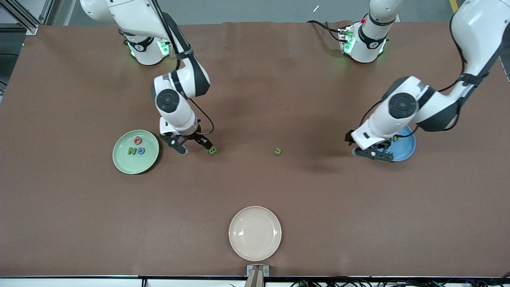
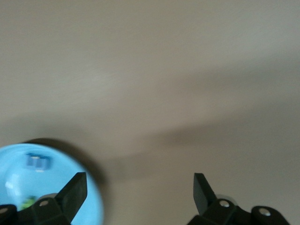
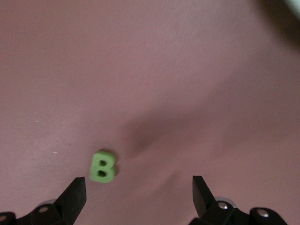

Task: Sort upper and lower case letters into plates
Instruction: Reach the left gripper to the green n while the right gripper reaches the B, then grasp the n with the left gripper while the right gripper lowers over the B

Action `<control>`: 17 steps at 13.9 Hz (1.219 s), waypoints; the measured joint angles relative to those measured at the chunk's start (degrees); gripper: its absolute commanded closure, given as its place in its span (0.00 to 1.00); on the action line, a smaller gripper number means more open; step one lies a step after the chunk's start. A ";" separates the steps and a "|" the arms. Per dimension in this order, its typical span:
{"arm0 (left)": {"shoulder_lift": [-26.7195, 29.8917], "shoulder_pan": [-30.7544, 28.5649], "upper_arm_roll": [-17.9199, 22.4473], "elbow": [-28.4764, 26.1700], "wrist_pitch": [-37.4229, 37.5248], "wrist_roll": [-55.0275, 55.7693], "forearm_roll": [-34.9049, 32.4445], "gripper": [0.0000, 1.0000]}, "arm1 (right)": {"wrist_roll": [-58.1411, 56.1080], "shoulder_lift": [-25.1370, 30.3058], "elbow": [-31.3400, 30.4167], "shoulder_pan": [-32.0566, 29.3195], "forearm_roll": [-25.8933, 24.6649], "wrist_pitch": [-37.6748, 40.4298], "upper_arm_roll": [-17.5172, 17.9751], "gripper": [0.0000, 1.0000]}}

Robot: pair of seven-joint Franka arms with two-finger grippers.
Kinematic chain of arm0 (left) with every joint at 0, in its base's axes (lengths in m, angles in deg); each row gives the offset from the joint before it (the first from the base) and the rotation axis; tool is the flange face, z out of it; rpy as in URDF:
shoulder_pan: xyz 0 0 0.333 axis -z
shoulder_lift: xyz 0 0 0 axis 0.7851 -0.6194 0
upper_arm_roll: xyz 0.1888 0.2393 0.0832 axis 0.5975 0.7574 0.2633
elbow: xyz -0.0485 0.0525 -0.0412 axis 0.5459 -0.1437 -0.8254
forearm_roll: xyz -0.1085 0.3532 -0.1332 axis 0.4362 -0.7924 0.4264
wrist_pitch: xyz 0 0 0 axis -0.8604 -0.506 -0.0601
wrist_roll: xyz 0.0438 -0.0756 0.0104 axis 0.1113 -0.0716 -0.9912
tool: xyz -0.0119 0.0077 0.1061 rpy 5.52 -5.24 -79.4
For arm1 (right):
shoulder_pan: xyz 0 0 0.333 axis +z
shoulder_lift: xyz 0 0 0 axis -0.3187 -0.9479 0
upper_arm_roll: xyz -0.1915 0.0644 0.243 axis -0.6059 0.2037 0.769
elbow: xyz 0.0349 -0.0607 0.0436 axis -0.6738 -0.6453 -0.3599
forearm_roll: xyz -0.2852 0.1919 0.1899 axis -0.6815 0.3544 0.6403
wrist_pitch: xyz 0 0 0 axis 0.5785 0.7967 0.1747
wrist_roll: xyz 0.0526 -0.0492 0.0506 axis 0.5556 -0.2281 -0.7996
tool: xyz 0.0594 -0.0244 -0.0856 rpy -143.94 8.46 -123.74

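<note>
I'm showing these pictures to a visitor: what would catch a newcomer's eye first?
Probably the two white arms: the right gripper, jaws open, low beside the green B near the mint green plate, and the left gripper, jaws open, at the blue plate. Then the empty cream plate, nearest the front camera, and the green u lying alone mid-table.

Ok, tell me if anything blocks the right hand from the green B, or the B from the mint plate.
Nothing visible does. The right hand hovers open just above the green B, with only bare table between them. The mint green plate sits close by toward the right arm's end of the table, and the stretch of table between letter and plate holds no objects.
</note>
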 measured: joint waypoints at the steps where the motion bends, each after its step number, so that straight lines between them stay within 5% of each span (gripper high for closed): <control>1: -0.25 3.47 0.78 1.25 0.05 4.48 0.09 0.00 | 3.61 -1.94 1.93 1.32 0.03 -0.01 0.00 0.00; 9: -5.87 36.14 17.89 15.13 -0.37 33.31 2.53 0.00 | 8.74 -7.01 5.84 3.92 0.25 -0.78 -0.14 0.08; 14: -9.99 42.76 22.27 17.55 -8.26 39.60 2.61 0.00 | 8.73 -8.04 5.83 3.93 0.25 -1.01 -0.20 0.12; 15: -10.96 42.85 22.31 17.57 -8.99 39.75 2.61 0.01 | 8.73 -8.33 5.84 3.93 0.25 -1.64 -0.20 0.17; 17: -12.62 44.07 23.20 17.64 -10.18 39.79 2.61 0.01 | 8.71 -8.55 5.87 3.95 0.24 -2.21 -0.19 0.42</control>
